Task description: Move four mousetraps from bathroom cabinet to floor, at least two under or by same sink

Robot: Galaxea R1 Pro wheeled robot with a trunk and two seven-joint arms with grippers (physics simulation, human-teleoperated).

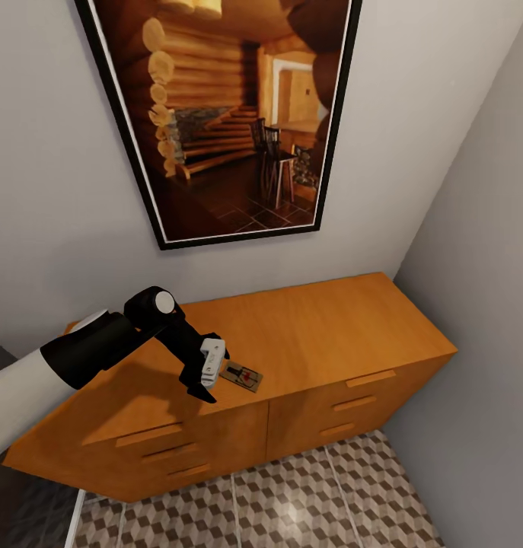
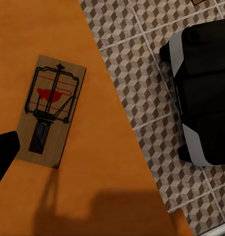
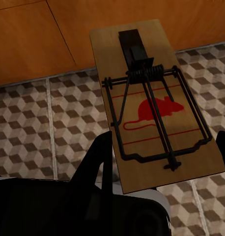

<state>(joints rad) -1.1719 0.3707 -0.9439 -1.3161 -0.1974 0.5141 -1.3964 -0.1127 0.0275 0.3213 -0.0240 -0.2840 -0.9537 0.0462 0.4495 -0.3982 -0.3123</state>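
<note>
Bathroom corner w/ grey walls and a framed cabin picture [image 1: 231, 114] above the cabinet [image 1: 322, 327]. Left gripper [image 1: 209, 373] hovers over the cabinet top near its front edge, just beside one mousetrap [image 1: 241, 375] lying flat there; finger spread can't be told. Right gripper [image 3: 161, 162] fingers [image 3: 100, 157] clamp a second mousetrap [image 3: 152, 105] over the bathroom floor [image 1: 291, 502], near the drawer fronts.

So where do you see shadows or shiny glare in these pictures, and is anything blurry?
Head view: the left gripper and its arm cast a dark shadow over the cabinet top; a soft bright sheen sits on the bathroom floor. Left wrist view: a shadow falls beside the mousetrap. Right wrist view: the held mousetrap looks sharp, no blur.
</note>
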